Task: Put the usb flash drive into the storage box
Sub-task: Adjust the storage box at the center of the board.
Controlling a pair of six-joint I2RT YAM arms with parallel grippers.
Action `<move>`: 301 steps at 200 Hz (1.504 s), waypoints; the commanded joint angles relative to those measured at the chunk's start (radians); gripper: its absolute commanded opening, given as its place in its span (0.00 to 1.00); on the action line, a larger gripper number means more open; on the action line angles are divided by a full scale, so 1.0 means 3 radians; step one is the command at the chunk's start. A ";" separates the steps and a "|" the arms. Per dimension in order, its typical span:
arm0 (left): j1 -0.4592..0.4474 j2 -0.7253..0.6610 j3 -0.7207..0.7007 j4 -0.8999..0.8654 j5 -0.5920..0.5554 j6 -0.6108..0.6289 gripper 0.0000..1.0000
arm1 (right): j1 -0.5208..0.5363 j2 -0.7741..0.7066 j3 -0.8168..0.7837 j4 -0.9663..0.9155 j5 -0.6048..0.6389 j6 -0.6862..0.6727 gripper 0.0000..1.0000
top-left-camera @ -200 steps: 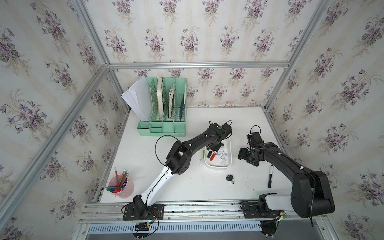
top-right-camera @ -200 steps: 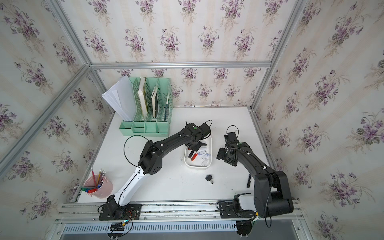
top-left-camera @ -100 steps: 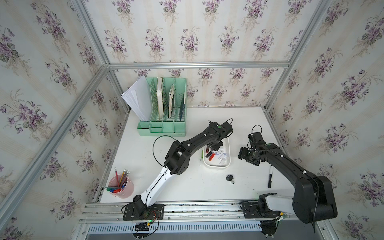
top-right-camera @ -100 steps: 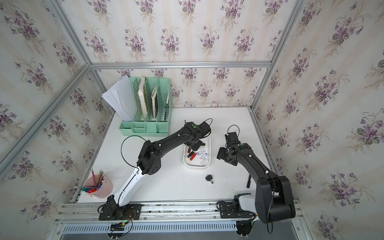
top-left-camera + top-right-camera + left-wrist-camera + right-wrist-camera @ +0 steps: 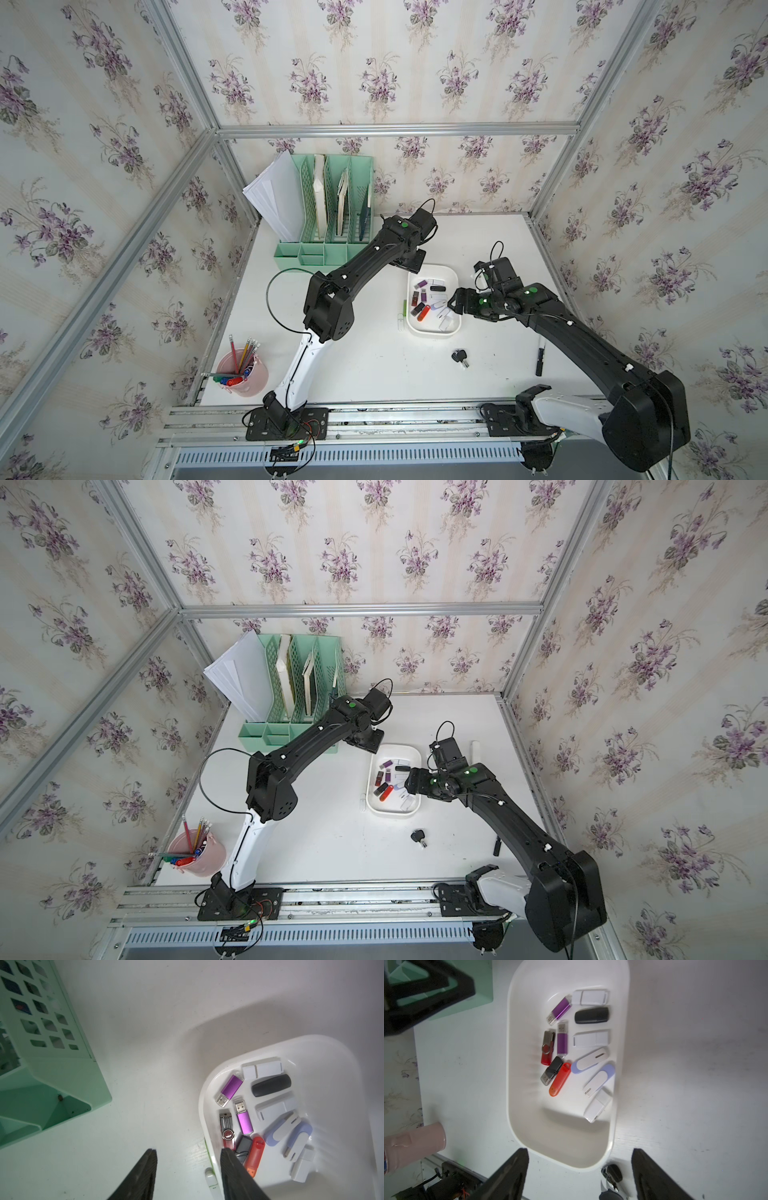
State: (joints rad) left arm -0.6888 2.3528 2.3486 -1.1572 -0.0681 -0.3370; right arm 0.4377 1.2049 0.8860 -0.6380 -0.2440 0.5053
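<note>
The storage box [image 5: 432, 333] [image 5: 392, 811] is a shallow white tub at mid-table, and several usb flash drives [image 5: 559, 1079] [image 5: 244, 1122] lie inside it. Another white and green usb flash drive [image 5: 401, 321] [image 5: 210, 1177] lies on the table against the box's left wall. My left gripper [image 5: 187, 1152] hangs open and empty by the box's far left corner, one finger over the rim [image 5: 202, 1095]. My right gripper [image 5: 579, 1151] is wide open and empty at the box's right side [image 5: 455, 300].
A black key [image 5: 459, 357] [image 5: 611, 1172] lies in front of the box and a black pen [image 5: 539, 361] further right. The mint-green file organizer [image 5: 328, 232] [image 5: 52, 1064] stands at the back left. A pink pen cup [image 5: 245, 376] sits at the front left edge.
My left gripper has opened and drawn back from over the box toward its far left corner. My right gripper has opened wider and shifted slightly toward the box.
</note>
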 commanded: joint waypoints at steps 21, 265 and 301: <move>0.0073 0.0285 0.0225 0.0214 0.0273 0.0117 0.54 | 0.0459 0.0222 -0.0033 0.0289 -0.0182 0.0324 0.92; 0.0162 0.0627 0.0218 0.0252 0.0436 0.0204 0.54 | 0.1415 0.0996 0.0359 -0.0207 0.1114 -0.0342 1.00; 0.0175 0.0625 0.0191 0.0210 0.0442 0.0207 0.54 | 0.1440 0.1040 0.0345 -0.0188 0.1165 -0.0429 1.00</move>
State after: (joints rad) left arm -0.6388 2.5408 2.4100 -1.0691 0.0555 -0.2878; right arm 0.8677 1.5124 0.9867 -0.6811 0.0597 0.4122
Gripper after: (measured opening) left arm 0.545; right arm 0.997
